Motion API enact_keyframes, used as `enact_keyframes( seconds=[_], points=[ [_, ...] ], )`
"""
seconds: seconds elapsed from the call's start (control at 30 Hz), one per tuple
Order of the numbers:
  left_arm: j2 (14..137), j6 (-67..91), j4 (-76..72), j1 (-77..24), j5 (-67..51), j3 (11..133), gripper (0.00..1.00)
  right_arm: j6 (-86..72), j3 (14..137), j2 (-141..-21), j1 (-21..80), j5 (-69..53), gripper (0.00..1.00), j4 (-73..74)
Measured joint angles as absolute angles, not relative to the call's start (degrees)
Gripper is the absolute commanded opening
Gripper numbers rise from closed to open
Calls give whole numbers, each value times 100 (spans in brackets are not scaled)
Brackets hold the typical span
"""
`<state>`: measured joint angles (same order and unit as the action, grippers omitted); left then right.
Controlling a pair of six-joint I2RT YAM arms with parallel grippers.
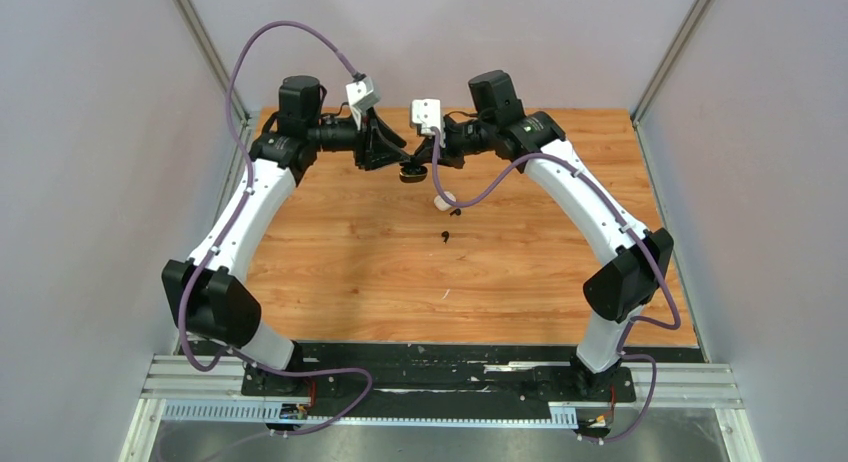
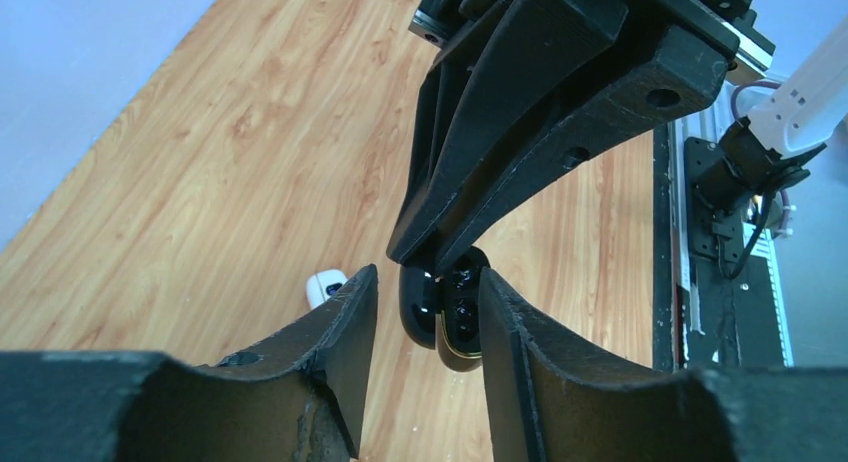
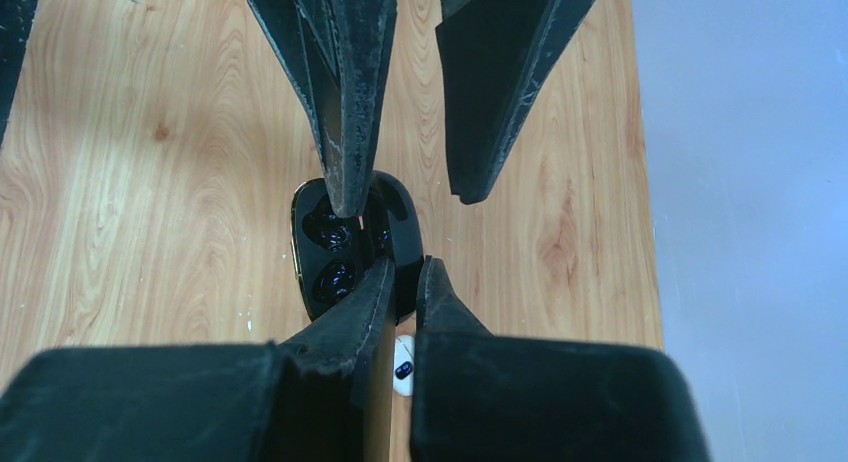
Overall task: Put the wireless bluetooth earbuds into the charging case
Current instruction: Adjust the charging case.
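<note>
A black charging case (image 1: 410, 172) hangs open above the far middle of the table. My right gripper (image 3: 407, 265) is shut on its lid, and the gold-rimmed base (image 3: 325, 252) with two glossy dark wells hangs beside it. I cannot tell whether earbuds sit in the wells. My left gripper (image 2: 428, 277) is open around the case (image 2: 460, 322). Its right finger is at the base and its left finger stands apart. Two tiny black earbuds (image 1: 456, 211) (image 1: 444, 236) lie on the wood nearer me. No white earbuds are in view.
A small white rounded case (image 1: 443, 199) lies on the table just below the grippers, and also shows in the left wrist view (image 2: 325, 285) and the right wrist view (image 3: 403, 367). A pale sliver (image 1: 446, 294) lies mid-table. Grey walls stand on three sides.
</note>
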<state>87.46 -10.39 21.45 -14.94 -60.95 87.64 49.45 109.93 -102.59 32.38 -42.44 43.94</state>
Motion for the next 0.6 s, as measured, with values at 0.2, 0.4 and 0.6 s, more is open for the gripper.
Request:
enact_keyframes(
  seconds=[0.2,0.4,0.6],
  points=[
    [8849,-1236,2561,-1505,-6080,8873,44,5002,10993,-10259,3321,-4034,0,4390],
    [9011,-1393,2858,-1566,-5964,9000,43,5033,10995,-10259,3371,-3922,0,4386],
    [9087,-1507,3030,-1636,-5872,9059,32,5068,10995,-10259,3395,-3852,0,4383]
  ],
)
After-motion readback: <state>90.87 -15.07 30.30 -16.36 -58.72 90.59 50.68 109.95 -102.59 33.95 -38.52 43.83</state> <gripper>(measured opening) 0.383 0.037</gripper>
